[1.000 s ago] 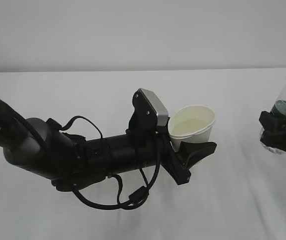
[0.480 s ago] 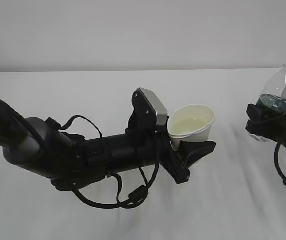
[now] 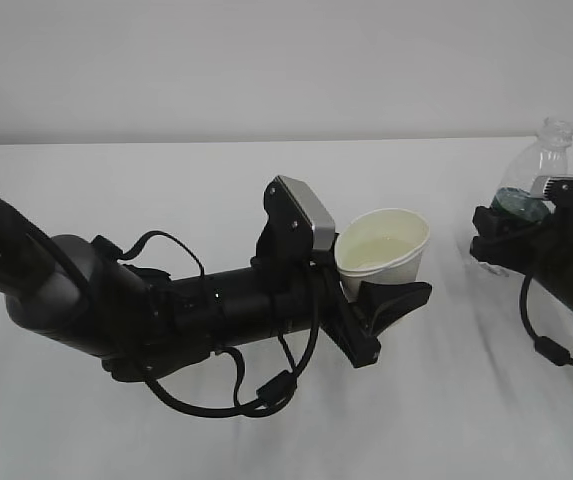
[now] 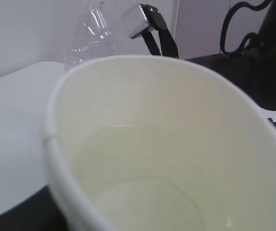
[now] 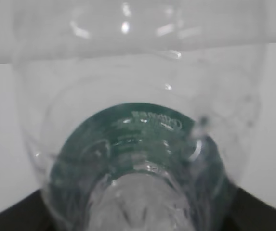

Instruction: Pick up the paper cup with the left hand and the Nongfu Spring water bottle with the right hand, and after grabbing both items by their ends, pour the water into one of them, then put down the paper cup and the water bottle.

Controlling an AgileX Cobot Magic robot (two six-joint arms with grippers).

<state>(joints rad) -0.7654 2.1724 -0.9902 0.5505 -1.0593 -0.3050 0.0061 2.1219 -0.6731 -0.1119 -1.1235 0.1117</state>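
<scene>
Spanning the frame's lower two-thirds, white table under grey wall; left hand gripping paper cup, right hand gripping Nongfu Spring water bottle.

White paper cup, cream inside; bottle label seemingly dark green.

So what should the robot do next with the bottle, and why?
Probably set the bottle, held upright by the right gripper, down on the table and let go. A wide gap separates them, so pouring now would miss.
</scene>
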